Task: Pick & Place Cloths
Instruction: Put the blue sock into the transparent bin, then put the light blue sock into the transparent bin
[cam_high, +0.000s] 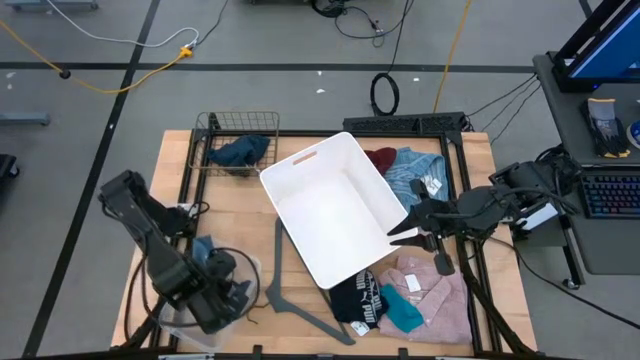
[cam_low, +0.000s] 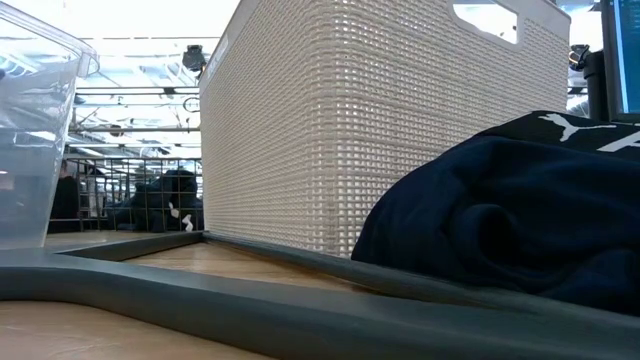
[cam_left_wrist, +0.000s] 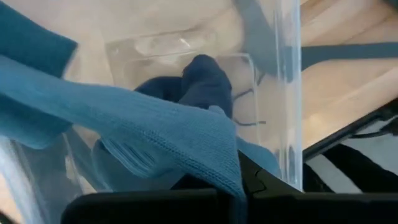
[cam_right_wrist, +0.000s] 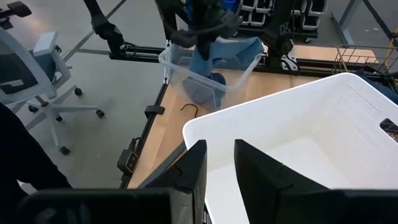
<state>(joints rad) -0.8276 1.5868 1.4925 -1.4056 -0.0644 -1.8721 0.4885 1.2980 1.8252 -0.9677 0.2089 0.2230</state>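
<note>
— Left arm, what have you got?
— My left gripper is clamped on a ribbed blue knit cloth, draped over the clear plastic bin (a navy bundle lies inside).
— Right arm?
— My right gripper hangs narrowly parted, empty, above the white woven-textured rectangular basket. Other cloths lie beside it.
</note>
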